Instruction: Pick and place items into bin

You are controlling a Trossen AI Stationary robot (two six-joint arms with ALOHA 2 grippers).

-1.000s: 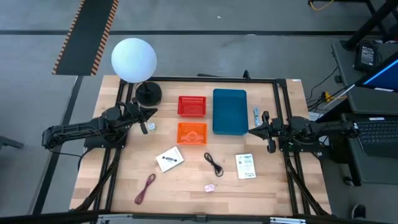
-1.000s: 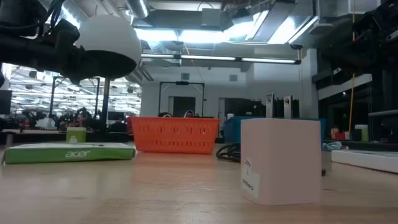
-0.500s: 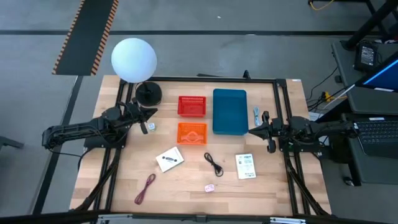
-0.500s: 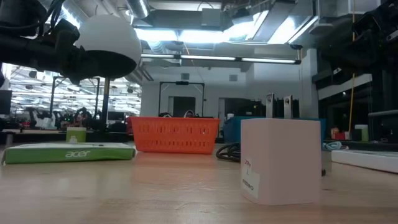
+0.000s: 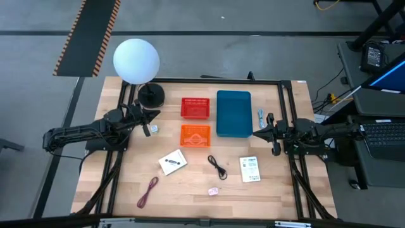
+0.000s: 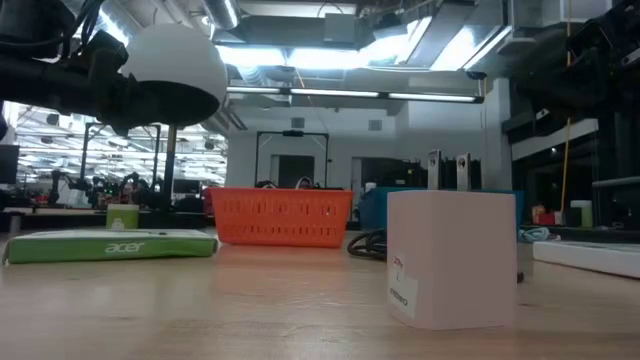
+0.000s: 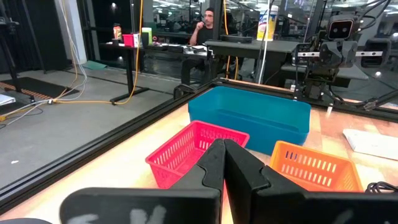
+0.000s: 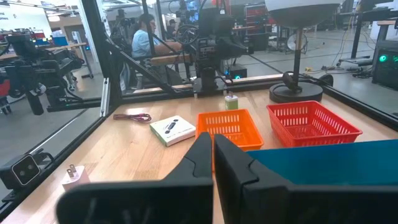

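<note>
1. Nothing is moving since a second ago: my left hand (image 5: 150, 120) and right hand (image 5: 258, 133) are both waiting with fingers together.
2. Nothing is binned yet; packets (image 5: 172, 161) (image 5: 250, 168), black cord (image 5: 218, 167) and red cord (image 5: 148, 191) are lying on the surface (image 5: 190, 190).
3. Someone is sitting in the room beyond.
</note>
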